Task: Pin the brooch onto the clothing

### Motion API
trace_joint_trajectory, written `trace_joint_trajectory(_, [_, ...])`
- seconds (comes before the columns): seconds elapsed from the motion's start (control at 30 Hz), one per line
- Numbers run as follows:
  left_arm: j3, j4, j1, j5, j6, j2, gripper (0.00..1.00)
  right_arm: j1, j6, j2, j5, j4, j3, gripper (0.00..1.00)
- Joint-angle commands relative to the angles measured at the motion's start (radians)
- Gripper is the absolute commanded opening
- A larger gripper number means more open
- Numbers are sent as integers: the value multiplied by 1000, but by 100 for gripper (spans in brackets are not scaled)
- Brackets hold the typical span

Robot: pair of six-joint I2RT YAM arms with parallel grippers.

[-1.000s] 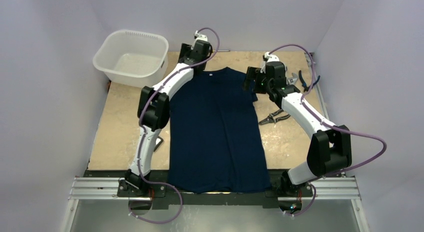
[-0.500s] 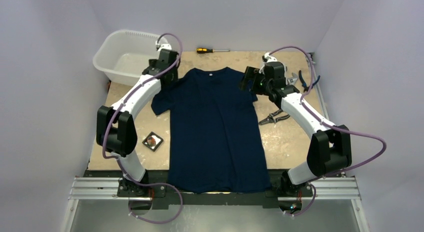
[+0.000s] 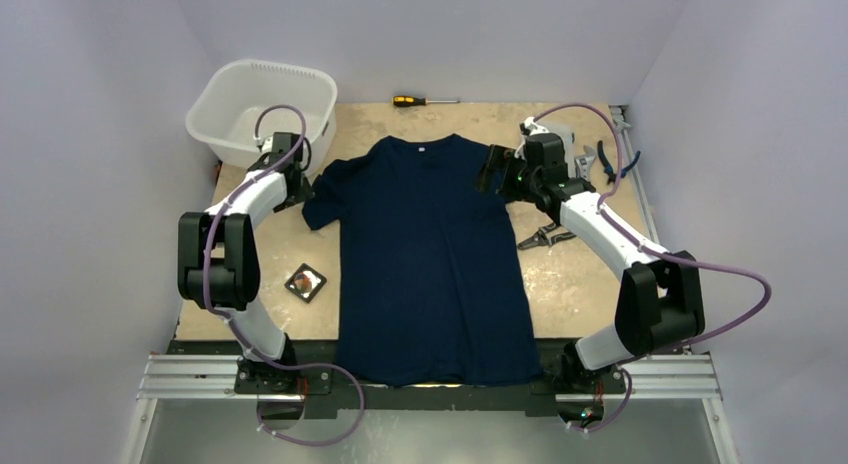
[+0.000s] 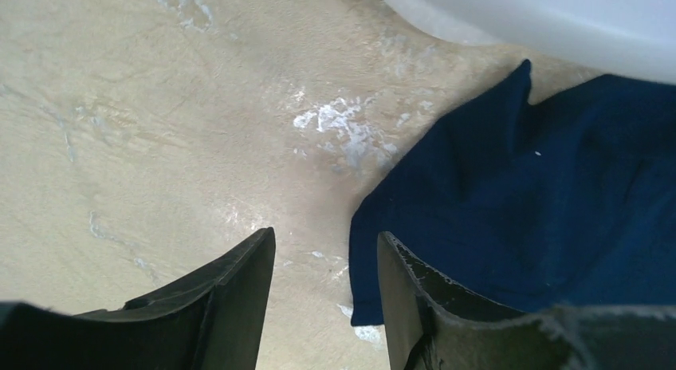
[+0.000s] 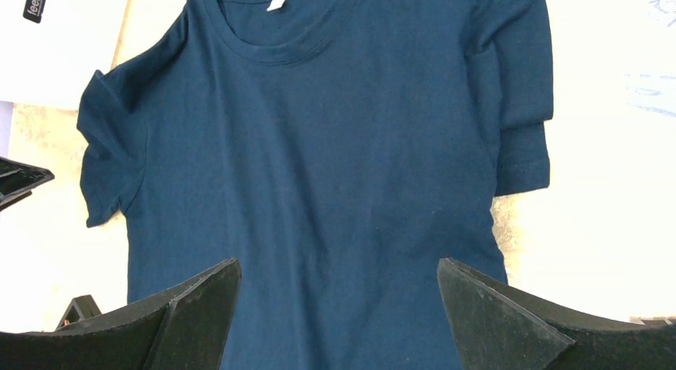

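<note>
The clothing, a dark navy T-shirt, lies flat on the table, collar at the far end with a white label. The brooch, a small reddish round badge, lies in a small black tray left of the shirt. My left gripper is open and empty just above the table beside the shirt's left sleeve; the sleeve's edge sits by the right finger. My right gripper is wide open and empty, hovering over the shirt's right shoulder, and its wrist view looks down on the shirt.
A white plastic basin stands at the back left, close behind my left gripper, and its wall shows in the left wrist view. A screwdriver lies behind the collar. Pliers and other tools lie right of the shirt.
My left arm swung left from the collar to the left sleeve, which now lies spread out, and the tray came fully into view. My right gripper shifted slightly toward the shirt.
</note>
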Motion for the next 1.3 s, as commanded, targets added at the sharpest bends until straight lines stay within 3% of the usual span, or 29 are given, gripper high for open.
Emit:
trace_joint_trajectory(0.0, [-42,95,43,63,-90,-52,49,3,0,-50,-14,16,-10,98])
trace_joint_trajectory(0.57, [-176,304,96,229,-165,12,47,3,-6,-40,-14,17,-21,98])
trace_joint_trajectory(1.27, [-167,281,96,212,-178,95,35,3,-28,-51,-16,15,-31,98])
